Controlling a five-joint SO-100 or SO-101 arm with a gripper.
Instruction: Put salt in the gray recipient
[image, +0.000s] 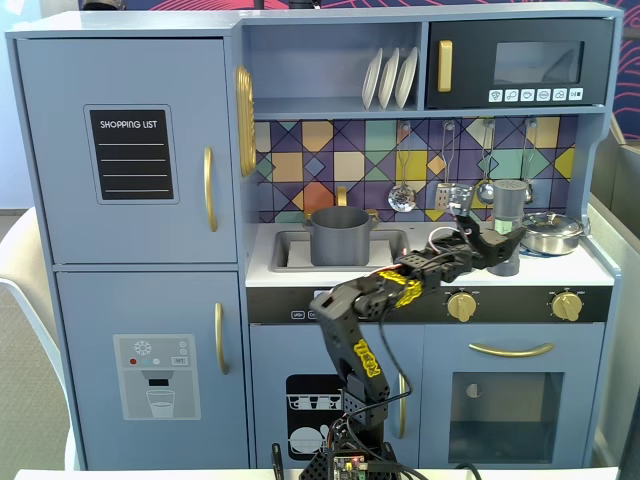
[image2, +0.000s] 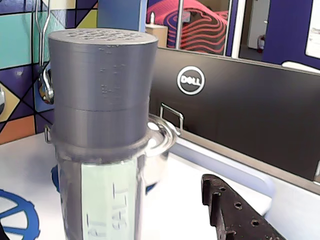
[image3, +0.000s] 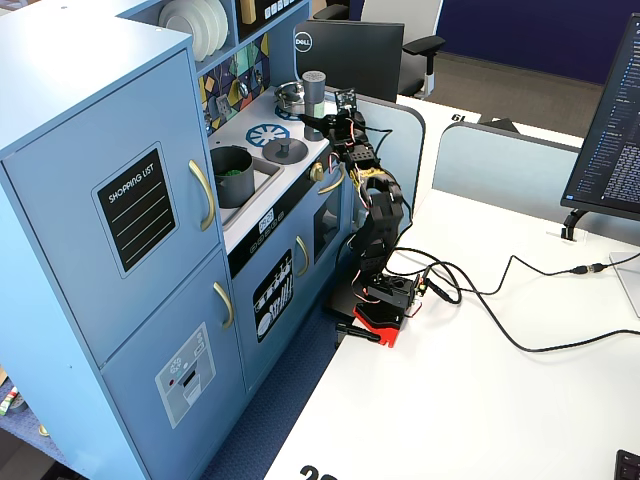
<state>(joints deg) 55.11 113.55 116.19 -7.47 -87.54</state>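
Countertop of the blue toy kitchen carries a gray open pot in the sink, a shiny steel pan and the tall gray salt shaker, where the black gripper spreads its fingers around the shaker's base

Wrist view: the shaker fills the left, one black finger apart at its right, the steel pan behind

Side fixed view: the shaker stands upright at the counter's far end, the gripper at its foot; I cannot tell whether they touch

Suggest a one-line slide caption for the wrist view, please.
Wrist camera close on the gray salt shaker, steel pan behind, one black jaw at lower right.

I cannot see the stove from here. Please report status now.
Gripper open around salt shaker, not closed yet. Shaker upright on counter. Gray pot in sink, lid off. Steel pan behind shaker, path clear.
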